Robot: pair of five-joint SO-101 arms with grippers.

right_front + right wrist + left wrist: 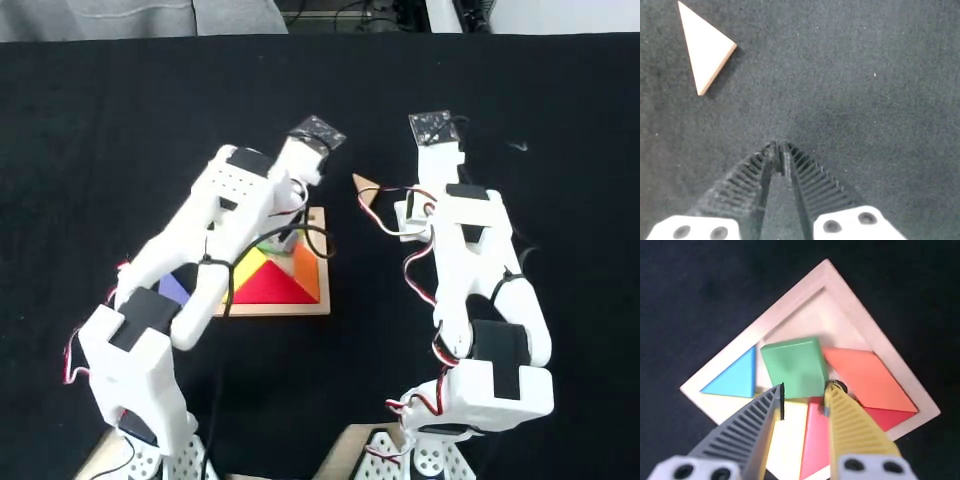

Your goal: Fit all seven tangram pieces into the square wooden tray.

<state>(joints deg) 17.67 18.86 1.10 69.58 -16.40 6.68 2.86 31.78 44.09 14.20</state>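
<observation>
**tan_fan:** High view first. The left arm [215, 235] sprawls right across the wooden tray [322, 300], so inside it I only catch a yellow piece [250, 265], a red piece [275, 288], an orange piece [307, 268] and a bit of a green one. A purple bit [173, 288] peeks out past the arm, and I can't tell if it's in the tray.

**so101_guy:** Yep, and a bare wooden triangle [365, 188] lies on the black worktop [100, 120] between the arms, apart from the tray.

**tan_fan:** Left wrist view: the left jaws are parted a little, tips right at the near edge of a green piece [795, 365]. Can't tell if they actually pinch it. It sits mid-tray between a blue triangle [732, 380] and the orange one, and looks a bit cocked.

**so101_guy:** Red shows on both sides of the yellow jaw. One piece or two? No idea, the jaws cover the join.

**tan_fan:** Right wrist view: the right jaws are pressed together with nothing between them, above bare worktop, well away from the wooden triangle.
</observation>
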